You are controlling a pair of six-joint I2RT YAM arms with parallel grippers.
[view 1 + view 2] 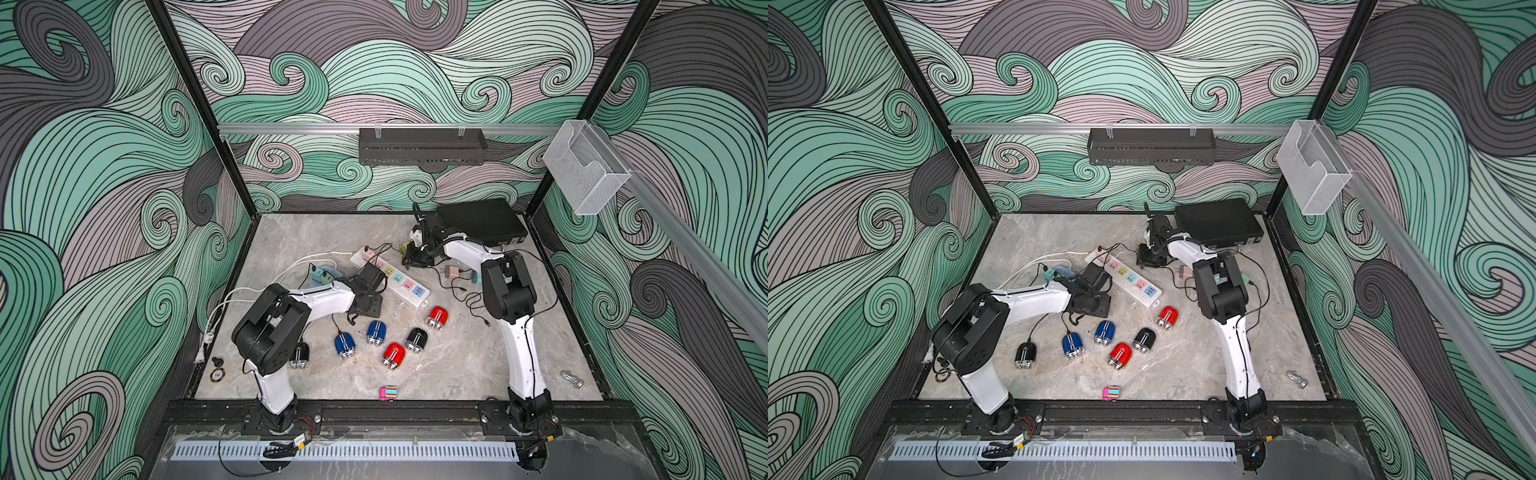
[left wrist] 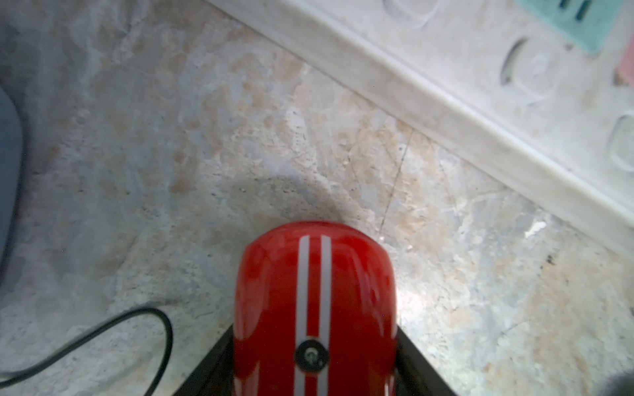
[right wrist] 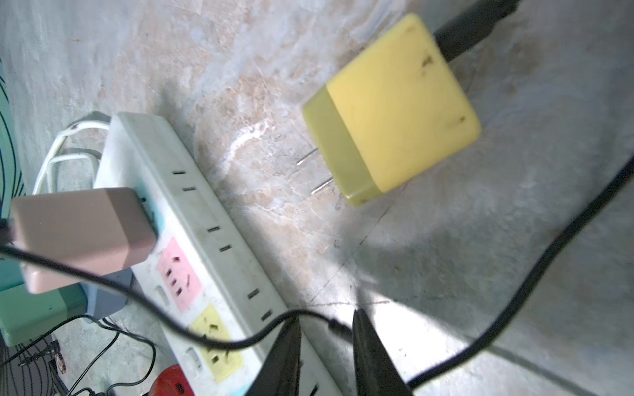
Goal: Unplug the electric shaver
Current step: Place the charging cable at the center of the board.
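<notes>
In the left wrist view a red electric shaver (image 2: 315,291) with two white stripes sits between the black fingers of my left gripper (image 2: 314,339), which stand open around it just above the table beside the white power strip (image 1: 395,278). No cable shows on it. My right gripper (image 3: 326,322) hovers by the strip's far end, jaws apart. The free plug end of a thin black cable (image 3: 338,329) lies loose between them. That cable trails back toward a pink adapter (image 3: 82,236) plugged into the strip (image 3: 206,223). In both top views this shaver is hidden under the left gripper (image 1: 365,284).
A yellow adapter (image 3: 391,109) lies unplugged on the marble table, prongs bare. Several more shavers lie in front: blue (image 1: 345,345), red (image 1: 393,354), black (image 1: 415,338). A black box (image 1: 482,222) stands at the back right. Loose cables (image 1: 469,297) lie by the right arm.
</notes>
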